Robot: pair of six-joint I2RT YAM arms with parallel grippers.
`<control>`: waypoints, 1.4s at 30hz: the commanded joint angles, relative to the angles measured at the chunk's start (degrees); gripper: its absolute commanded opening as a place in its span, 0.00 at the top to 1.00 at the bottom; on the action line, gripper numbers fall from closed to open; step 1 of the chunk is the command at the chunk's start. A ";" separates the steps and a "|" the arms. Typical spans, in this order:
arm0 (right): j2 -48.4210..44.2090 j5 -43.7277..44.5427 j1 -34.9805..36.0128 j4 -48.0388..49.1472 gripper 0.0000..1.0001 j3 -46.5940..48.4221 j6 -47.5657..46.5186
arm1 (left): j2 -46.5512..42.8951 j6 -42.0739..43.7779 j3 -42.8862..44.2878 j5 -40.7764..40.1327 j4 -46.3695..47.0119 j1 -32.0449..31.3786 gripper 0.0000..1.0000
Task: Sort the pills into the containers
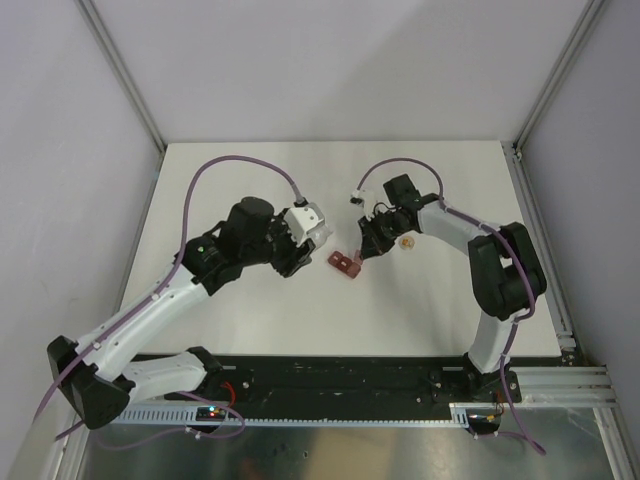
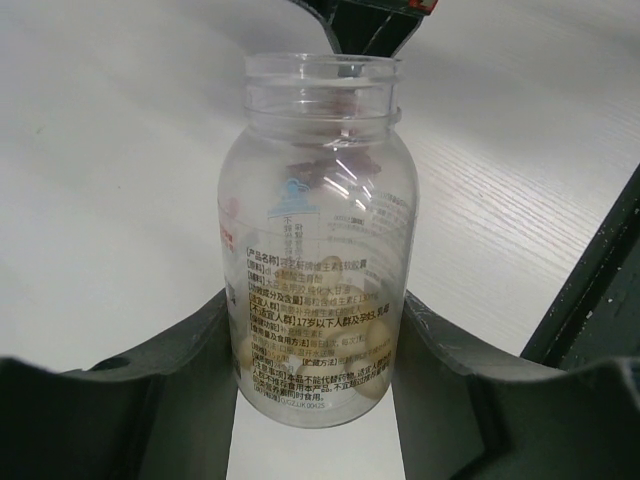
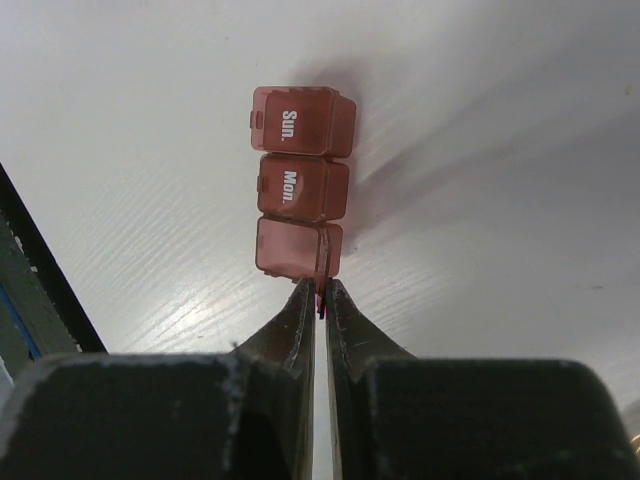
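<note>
Our right gripper pinched shut on the end of the red pill box, left of it our left gripper clamped around a clear bottle of pills

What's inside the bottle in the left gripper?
Pale tan pills, heaped at the base of the bottle. The printed label covers much of the heap, so their number cannot be told.

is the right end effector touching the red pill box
Touching. The right wrist view shows the right end effector closed on a thin red tab at the near end of the red pill box.
</note>
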 commanded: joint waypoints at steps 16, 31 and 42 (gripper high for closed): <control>-5.67 2.70 -0.16 6.81 0.89 -5.90 5.60 | 2.04 -1.93 -1.93 -2.66 4.67 -0.89 1.00; -6.46 2.69 -0.13 6.41 0.82 -6.85 5.45 | 2.09 -0.80 -2.90 -3.65 4.75 -1.62 1.00; -7.83 2.70 0.99 5.47 0.80 -7.70 5.40 | 1.88 -0.50 -3.53 -4.55 4.74 -2.03 1.00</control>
